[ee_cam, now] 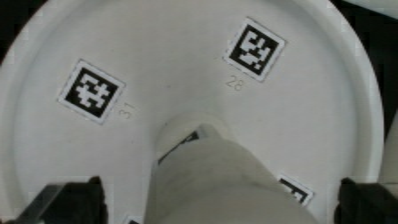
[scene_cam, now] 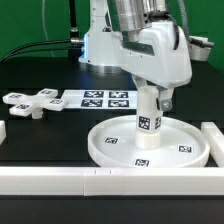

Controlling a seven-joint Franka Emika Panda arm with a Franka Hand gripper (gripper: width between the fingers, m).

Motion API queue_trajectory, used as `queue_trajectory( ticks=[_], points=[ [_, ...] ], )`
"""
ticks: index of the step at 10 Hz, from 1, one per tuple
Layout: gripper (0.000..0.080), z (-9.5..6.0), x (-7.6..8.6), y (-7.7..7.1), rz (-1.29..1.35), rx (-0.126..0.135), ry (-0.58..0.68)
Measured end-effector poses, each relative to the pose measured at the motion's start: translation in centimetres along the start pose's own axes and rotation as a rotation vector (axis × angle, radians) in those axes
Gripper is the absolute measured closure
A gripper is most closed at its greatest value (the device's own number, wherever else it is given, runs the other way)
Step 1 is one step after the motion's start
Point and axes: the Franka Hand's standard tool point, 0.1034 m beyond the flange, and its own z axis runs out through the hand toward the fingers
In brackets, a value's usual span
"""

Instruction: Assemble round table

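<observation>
The large rimmed round disc (scene_cam: 108, 141) lies flat on the black table near the front. The short thick post (scene_cam: 147, 130) stands upright on its middle, with a tag on its side. My gripper (scene_cam: 152, 100) is straight above the post, its fingers down around the post's top. In the wrist view the post (ee_cam: 217, 175) sits between my two black fingers (ee_cam: 79, 203) with a gap on each side, so the gripper (ee_cam: 222, 208) is open. The disc (ee_cam: 178, 50) with several tags fills that view. The small cross-shaped foot (scene_cam: 28, 102) lies at the exterior view's left.
The marker board (scene_cam: 105, 98) lies flat behind the disc. A long white border bar (scene_cam: 60, 180) runs along the front edge and another (scene_cam: 214, 140) stands at the exterior view's right. A small white block (scene_cam: 3, 130) sits at the left edge.
</observation>
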Motion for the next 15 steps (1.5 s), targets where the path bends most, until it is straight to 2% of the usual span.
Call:
queue_trajectory(
  ticks=[2, 4, 8, 9, 12, 15],
  points=[
    [0.0151, -0.34, 0.11, -0.56, -0.288, -0.027, 0.031],
    [0.0151, -0.41, 0.88, -0.17, -0.42, -0.015, 0.024],
    [0.0151, -0.39, 0.82, -0.19, -0.662, -0.024, 0.025],
    [0.0151, -0.4, 0.68, -0.32, -0.8, -0.046, 0.035],
    [0.0151, -0.48, 0.21, -0.93, -1.127, -0.076, 0.037],
    [0.0151, -0.49, 0.4, -0.83, -1.321, -0.082, 0.031]
  ],
)
